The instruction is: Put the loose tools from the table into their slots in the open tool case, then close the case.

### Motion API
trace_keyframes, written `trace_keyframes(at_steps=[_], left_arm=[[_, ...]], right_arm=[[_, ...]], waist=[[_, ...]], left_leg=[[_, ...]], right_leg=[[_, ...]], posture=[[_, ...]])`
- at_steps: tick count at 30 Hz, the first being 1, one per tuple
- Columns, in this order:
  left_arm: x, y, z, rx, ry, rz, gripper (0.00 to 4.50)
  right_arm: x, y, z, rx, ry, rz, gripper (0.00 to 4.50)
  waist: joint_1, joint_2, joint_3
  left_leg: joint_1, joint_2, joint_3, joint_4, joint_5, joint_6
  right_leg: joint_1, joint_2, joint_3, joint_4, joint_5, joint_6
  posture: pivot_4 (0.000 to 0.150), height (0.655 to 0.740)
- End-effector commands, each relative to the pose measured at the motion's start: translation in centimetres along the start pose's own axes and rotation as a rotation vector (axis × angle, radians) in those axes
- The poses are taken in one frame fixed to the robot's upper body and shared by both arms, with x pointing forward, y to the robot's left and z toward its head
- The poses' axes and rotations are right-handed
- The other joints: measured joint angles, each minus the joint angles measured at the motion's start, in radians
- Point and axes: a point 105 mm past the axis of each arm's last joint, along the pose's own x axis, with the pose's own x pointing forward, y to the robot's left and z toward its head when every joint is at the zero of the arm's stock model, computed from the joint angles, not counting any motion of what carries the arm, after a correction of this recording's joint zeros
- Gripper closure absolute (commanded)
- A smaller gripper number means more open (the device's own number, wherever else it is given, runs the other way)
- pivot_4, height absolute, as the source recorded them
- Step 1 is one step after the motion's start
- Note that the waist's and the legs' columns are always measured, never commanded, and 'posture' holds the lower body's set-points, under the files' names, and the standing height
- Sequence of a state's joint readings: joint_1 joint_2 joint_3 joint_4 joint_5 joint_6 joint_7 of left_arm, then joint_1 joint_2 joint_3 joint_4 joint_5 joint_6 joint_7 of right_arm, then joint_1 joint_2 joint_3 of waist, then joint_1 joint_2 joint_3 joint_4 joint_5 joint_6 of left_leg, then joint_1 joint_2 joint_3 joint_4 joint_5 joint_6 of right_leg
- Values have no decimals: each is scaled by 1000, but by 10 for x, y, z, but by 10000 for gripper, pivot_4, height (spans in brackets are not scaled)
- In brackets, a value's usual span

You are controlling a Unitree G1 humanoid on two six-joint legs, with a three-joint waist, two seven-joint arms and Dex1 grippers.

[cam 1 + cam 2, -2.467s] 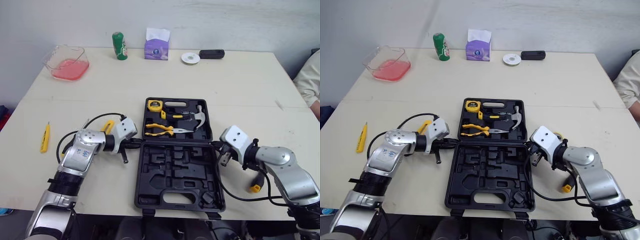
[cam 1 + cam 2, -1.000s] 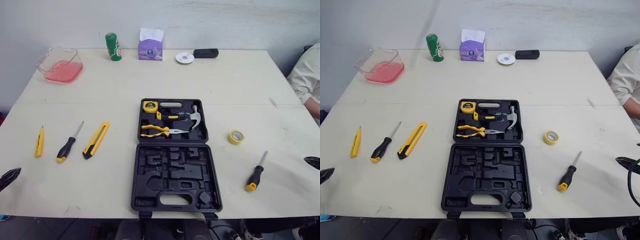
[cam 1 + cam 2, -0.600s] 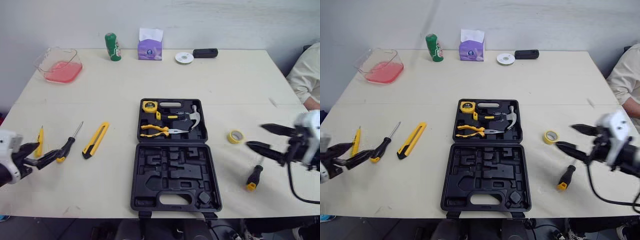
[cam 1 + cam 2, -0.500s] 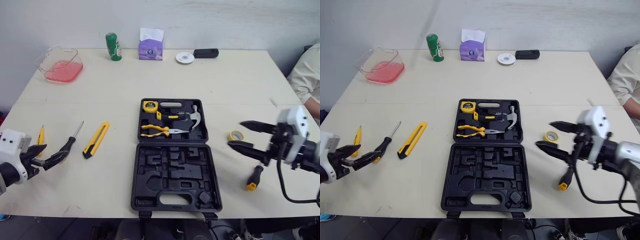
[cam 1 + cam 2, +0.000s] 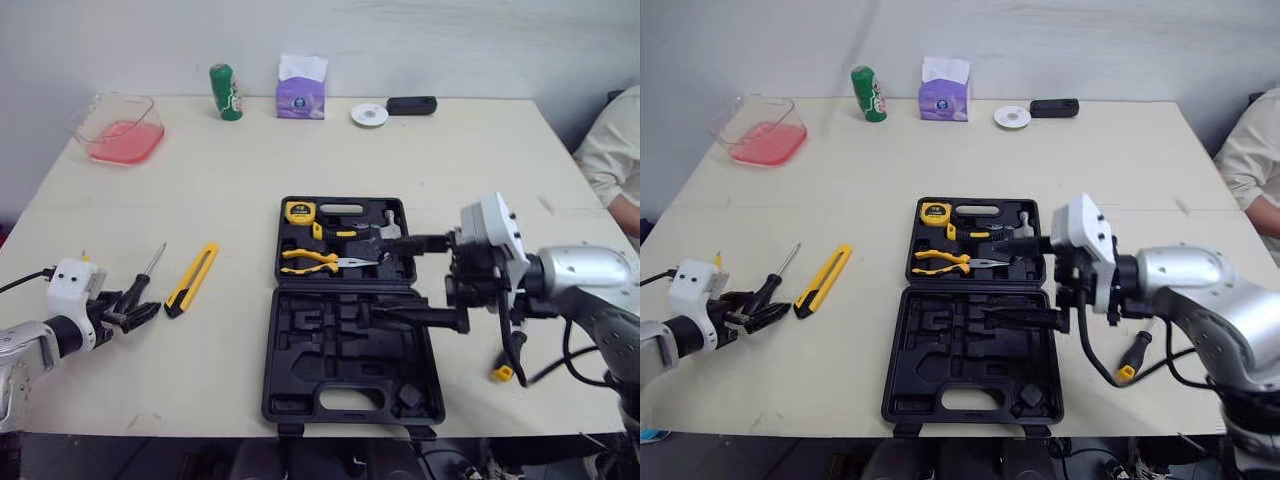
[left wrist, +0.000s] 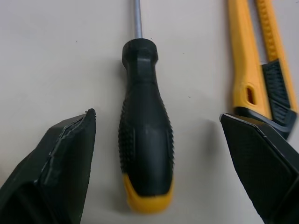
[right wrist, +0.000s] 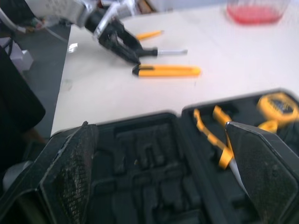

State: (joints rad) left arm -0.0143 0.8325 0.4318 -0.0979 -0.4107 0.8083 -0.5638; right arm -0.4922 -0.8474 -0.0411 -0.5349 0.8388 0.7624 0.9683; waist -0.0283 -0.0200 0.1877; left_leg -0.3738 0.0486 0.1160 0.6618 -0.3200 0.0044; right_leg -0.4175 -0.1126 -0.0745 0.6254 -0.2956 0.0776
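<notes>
One screwdriver (image 6: 144, 130), black-handled with a yellow butt, is lying on the tabletop (image 5: 450, 170) well to the left of the open tool case (image 5: 300, 392), and I am judging it to be the next tool to go in. Its long axis is running straight away from my left end effector (image 6: 156, 116), with the butt pointing toward my wrist and the steel shaft pointing away from me. I am holding that end effector spread wide and empty, one finger on each side of the handle and neither touching it, so a closing would be pinching across the handle's width. A yellow utility knife (image 6: 243, 60) is lying just beside the screwdriver, roughly parallel, close to my finger on the case side, and I judge it could be getting nudged. My right end effector (image 5: 378, 277) is hovering over the tool case, likewise gaping and carrying nothing, well apart from this tool, so my left arm is plainly the nearer. A second screwdriver (image 5: 1132, 352) is lying to the right of the case.
</notes>
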Motion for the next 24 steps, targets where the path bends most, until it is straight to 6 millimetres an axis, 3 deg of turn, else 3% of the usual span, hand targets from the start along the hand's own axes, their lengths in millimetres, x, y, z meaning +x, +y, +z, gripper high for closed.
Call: trace_keyframes(at_steps=[1, 6, 10, 12, 15, 19, 22, 24], left_arm=[[4, 5, -13, -17, 28, 40, 13134], [3, 1, -15, -32, 2, 42, 34359], [-2, 5, -6, 5, -49, 68, 34354], [-9, 8, 10, 58, -112, 84, 34354], [-18, -3, 37, 121, -204, 28, 34354], [-27, -40, 64, 221, -278, -168, 34354], [-33, -118, 76, 334, -194, -630, 34354], [-35, -145, 76, 453, -130, -798, 34354]], right_arm=[[-1, 3, 0, -21, 19, 28, 0], [-2, -1, 2, -33, 20, 23, 0], [0, -2, 6, -47, 14, 32, 0], [0, -3, 8, -56, 20, 34, 0], [-3, -3, 8, -59, 30, 31, 0], [-9, -3, 9, -48, 40, 24, 0], [-7, 1, 2, -16, 30, 5, 0], [-5, 5, -4, -4, 33, -5, 0]], waist=[[3, 0, 0], [3, 0, 0], [1, 0, 0], [2, 0, 0], [2, -1, 0], [5, -1, 1], [8, -1, 1], [9, -2, 0]], left_leg=[[0, 0, 0, 0, 0, 0], [0, -1, 2, 1, -1, 1], [1, 0, 2, 1, -1, 1], [1, 0, 2, 1, -1, 1], [-1, 0, 1, 1, -1, 1], [-2, 0, 1, 1, 0, -1], [-2, 0, 1, 1, 1, -3], [-2, 0, 1, 1, 1, -4]], right_leg=[[0, 0, -1, 0, 0, 0], [0, -2, -3, 0, 0, 1], [0, -2, -3, 0, 0, 1], [0, -2, -3, 0, 0, 0], [0, -2, -4, 0, 0, 0], [-1, -3, -4, -2, 0, 0], [0, -3, -5, -3, 0, 0], [0, -3, -5, -3, 0, 0]], posture=[[1500, 7244], [1500, 7244], [1500, 7244], [1500, 7244], [1500, 7244], [1500, 7244], [1500, 7244], [1500, 7244]])
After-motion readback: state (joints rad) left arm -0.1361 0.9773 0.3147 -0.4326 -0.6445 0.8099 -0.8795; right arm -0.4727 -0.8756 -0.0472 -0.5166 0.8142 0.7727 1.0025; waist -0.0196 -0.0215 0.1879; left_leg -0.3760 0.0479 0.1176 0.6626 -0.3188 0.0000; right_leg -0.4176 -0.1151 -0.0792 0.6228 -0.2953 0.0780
